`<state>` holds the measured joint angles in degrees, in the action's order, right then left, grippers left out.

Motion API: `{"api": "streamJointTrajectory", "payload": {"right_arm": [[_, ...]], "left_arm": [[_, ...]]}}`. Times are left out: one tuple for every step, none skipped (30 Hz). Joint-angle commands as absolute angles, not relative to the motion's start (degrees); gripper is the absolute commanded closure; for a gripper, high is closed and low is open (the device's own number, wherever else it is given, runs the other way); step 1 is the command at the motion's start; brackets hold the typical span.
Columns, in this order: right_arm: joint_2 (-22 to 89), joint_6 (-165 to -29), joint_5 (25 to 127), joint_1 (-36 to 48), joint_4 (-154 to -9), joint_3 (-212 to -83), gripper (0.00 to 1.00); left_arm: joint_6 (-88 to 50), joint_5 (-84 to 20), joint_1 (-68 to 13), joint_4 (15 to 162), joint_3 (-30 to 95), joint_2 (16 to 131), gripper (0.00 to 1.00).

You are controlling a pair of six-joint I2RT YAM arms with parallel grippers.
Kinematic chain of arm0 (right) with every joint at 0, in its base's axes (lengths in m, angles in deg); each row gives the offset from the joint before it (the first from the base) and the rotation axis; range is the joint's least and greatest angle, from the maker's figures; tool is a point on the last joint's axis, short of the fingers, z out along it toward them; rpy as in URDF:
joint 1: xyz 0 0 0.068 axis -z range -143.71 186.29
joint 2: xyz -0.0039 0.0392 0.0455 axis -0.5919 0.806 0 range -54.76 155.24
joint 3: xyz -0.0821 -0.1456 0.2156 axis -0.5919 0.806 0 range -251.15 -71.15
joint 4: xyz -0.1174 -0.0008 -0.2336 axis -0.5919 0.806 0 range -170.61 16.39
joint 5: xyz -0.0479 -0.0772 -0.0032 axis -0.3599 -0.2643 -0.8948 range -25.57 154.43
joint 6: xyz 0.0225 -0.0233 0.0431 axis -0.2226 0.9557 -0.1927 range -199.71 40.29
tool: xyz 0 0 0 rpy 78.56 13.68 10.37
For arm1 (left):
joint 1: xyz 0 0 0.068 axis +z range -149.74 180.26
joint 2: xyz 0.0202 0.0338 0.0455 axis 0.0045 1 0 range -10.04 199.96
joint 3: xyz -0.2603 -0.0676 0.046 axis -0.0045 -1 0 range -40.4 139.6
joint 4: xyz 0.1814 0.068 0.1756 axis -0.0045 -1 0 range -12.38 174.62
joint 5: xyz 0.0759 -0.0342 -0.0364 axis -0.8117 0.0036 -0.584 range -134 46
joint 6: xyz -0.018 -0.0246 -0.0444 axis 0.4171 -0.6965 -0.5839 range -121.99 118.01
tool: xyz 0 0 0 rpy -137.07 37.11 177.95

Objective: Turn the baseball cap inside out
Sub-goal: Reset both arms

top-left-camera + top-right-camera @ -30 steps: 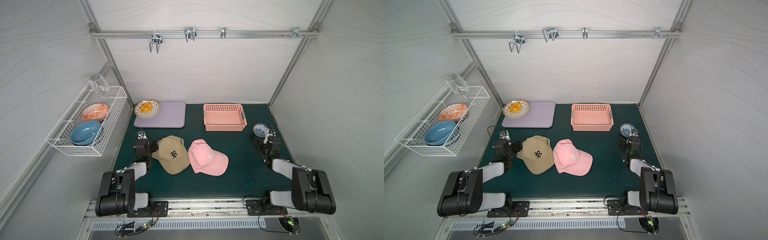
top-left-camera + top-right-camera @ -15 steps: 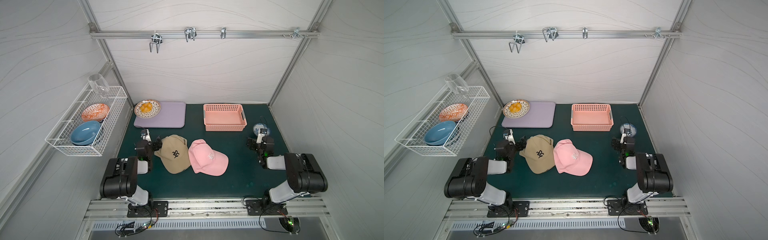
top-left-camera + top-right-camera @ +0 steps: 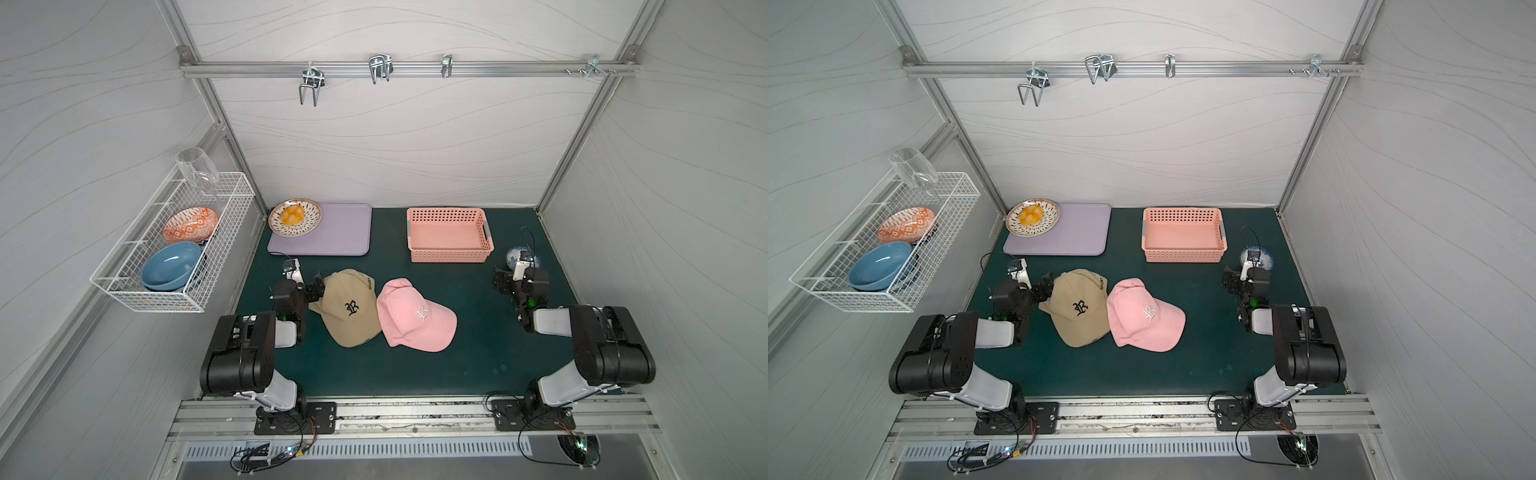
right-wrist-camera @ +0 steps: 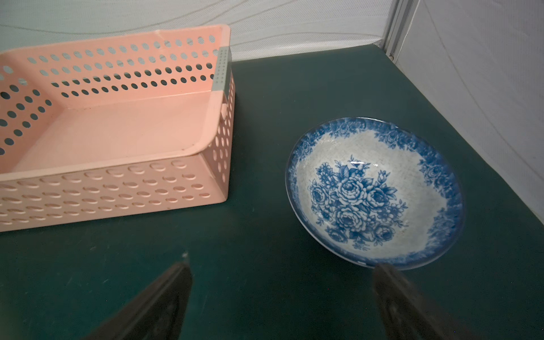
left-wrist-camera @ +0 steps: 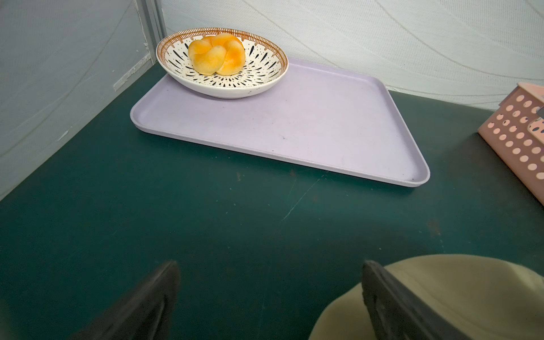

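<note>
Sitting beside left pincer (image 5: pixel 269 265) is the tan cap (image 5: pixel 459 291)

Tan cap (image 3: pixel 1079 307) and pink cap (image 3: pixel 1144 318) lie touching, crowns up, left pincer (image 3: pixel 1045 287) beside the tan one.

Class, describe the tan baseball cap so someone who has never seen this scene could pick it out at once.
On the dark green mat, two baseball caps lie side by side in the middle. The tan cap is the one just in front of the purple tray. Unlike the pink cap beside it, its embroidered emblem is black, not white.
</note>
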<state>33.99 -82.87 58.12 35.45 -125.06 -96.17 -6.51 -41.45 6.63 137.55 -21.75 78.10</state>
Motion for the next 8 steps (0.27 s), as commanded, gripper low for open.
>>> {"api": "streamJointTrajectory", "payload": {"right_arm": [[34.2,-82.4,58.5,35.7,-124.4,-96.6,0.01],[34.1,-82.4,58.5,35.7,-124.4,-96.5,0.01],[34.1,-82.4,58.5,35.7,-124.4,-96.5,0.01],[34.1,-82.4,58.6,35.7,-124.4,-96.6,0.01],[34.1,-82.3,58.5,35.7,-124.4,-96.6,0.01],[34.1,-82.4,58.6,35.7,-124.4,-96.6,0.01],[34.1,-82.4,58.6,35.7,-124.4,-96.6,0.01],[34.1,-82.3,58.6,35.7,-124.4,-96.6,0.01]], "left_arm": [[-5.8,-41.7,6.2,138.8,-19.9,78.3,0.00],[-5.7,-41.8,6.2,138.7,-19.9,78.2,0.00],[-5.7,-41.9,6.1,138.6,-19.9,78.3,0.00],[-5.7,-41.9,6.1,138.5,-19.8,78.3,0.00],[-5.7,-42.0,6.1,138.4,-19.8,78.2,0.00],[-5.7,-42.1,6.1,138.4,-19.8,78.3,0.00],[-5.6,-42.0,6.0,138.2,-19.6,78.3,0.00],[-5.6,-42.0,5.9,137.8,-19.4,78.3,0.00]]}}
